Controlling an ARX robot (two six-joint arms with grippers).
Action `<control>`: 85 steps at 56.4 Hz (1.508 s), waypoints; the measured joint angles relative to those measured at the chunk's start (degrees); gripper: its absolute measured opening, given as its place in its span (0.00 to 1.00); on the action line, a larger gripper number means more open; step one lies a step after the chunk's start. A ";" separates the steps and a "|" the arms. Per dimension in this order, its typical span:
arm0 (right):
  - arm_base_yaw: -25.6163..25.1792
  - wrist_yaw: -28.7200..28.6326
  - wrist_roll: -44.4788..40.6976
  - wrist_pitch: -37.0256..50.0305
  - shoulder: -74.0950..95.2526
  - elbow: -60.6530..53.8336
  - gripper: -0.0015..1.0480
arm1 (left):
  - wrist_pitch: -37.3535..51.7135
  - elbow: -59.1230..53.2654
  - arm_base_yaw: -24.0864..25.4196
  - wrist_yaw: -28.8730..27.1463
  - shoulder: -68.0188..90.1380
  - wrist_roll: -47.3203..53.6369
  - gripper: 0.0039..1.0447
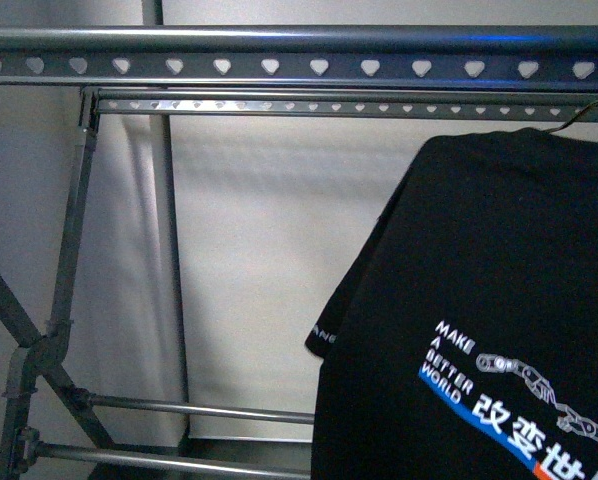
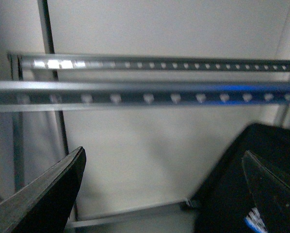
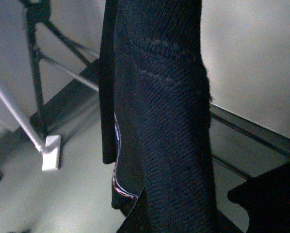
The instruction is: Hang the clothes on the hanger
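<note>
At the left, the crossed legs (image 1: 39, 350) of the grey rack (image 1: 279, 45) are seen, its heart-punched rails stretched across the top. The left gripper (image 2: 163, 153) is held wide open below the rails, with nothing gripped between its fingers (image 2: 53, 194). At the right, the black T-shirt (image 1: 499, 300) is hung below the rails from a thin metal hook (image 1: 579, 112). Only dark fabric is shown close to the right wrist camera, so how the right gripper stands cannot be told.
</note>
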 joint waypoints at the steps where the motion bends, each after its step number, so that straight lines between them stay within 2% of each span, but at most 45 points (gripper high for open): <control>1: -0.24 0.66 1.99 0.00 0.39 0.96 0.04 | -0.48 -1.14 0.31 0.83 -1.31 -0.63 0.94; 3: -0.57 1.49 3.87 -0.02 1.07 2.38 0.04 | -2.71 -5.70 0.59 2.16 -6.86 -2.01 0.93; 5: -0.76 1.84 6.01 -0.13 1.81 3.89 0.04 | -7.74 -8.33 -1.33 -3.28 -11.56 -1.42 0.89; 7: -0.94 2.29 8.85 -0.39 2.95 5.95 0.04 | -15.19 -12.13 -4.96 -12.26 -18.69 0.02 0.82; 9: -0.96 3.23 11.47 -0.76 4.26 8.15 0.04 | -21.57 -16.63 -8.33 -18.86 -25.99 1.20 0.75; 11: -0.92 4.17 14.21 -1.42 6.05 10.80 0.04 | -25.11 -21.68 -10.71 -23.12 -33.59 2.64 0.66; 13: -0.66 5.22 16.02 -2.23 7.37 12.85 0.04 | -25.18 -24.55 -11.28 -25.11 -37.40 3.28 0.60; 17: -0.17 7.72 18.67 -3.10 9.55 16.24 0.04 | -24.17 -27.87 -11.28 -27.21 -40.46 3.61 0.48; 22: 1.55 11.52 20.55 -3.17 11.93 19.17 0.04 | -22.93 -31.87 -11.47 -26.93 -42.40 3.85 0.32; 32: 5.05 13.79 21.66 -1.11 13.53 16.17 0.04 | -20.81 -37.20 -11.56 -26.93 -45.68 4.33 0.02; 38: 6.27 13.55 22.36 4.59 12.07 8.81 0.04 | -19.87 -40.15 -11.56 -26.95 -47.45 4.42 0.03; 42: 6.82 15.23 22.40 9.75 10.01 3.65 0.15 | -19.41 -41.46 -11.56 -26.93 -48.24 4.42 0.03; 47: 6.91 16.66 23.37 21.35 7.17 -4.42 0.30 | -18.97 -42.82 -11.56 -26.95 -49.29 4.42 0.03; 57: 6.10 19.15 23.71 56.87 -5.73 -23.41 0.60 | -18.40 -45.00 -11.56 -26.95 -50.77 4.42 0.03; 58: 5.77 19.02 24.46 64.11 -9.79 -26.99 0.67 | -18.27 -45.35 -11.56 -26.93 -51.04 4.42 0.03; 61: 5.57 18.05 26.05 72.96 -17.31 -32.87 0.78 | -18.12 -45.90 -11.56 -26.95 -51.49 4.42 0.03; 64: 5.95 15.89 26.69 73.31 -24.13 -38.53 0.90 | -17.99 -46.47 -11.56 -26.95 -51.93 4.42 0.03; 67: 6.97 14.49 26.47 70.73 -27.91 -42.69 0.95 | -17.90 -46.80 -11.56 -26.97 -52.24 4.42 0.03; 72: 9.18 14.58 25.03 70.73 -30.21 -50.66 0.92 | -17.88 -47.34 -11.56 -26.95 -52.72 4.42 0.03; 76: 10.80 16.96 25.29 69.85 -27.87 -57.68 0.93 | -17.88 -47.84 -11.56 -26.95 -53.11 4.42 0.03; 82: 10.97 19.21 26.27 70.20 -23.69 -59.71 0.93 | -17.51 -49.55 -11.56 -26.95 -55.32 4.44 0.03; 85: 12.74 26.75 27.63 69.24 -25.03 -59.98 0.85 | -17.42 -49.55 -11.56 -27.02 -55.34 4.46 0.03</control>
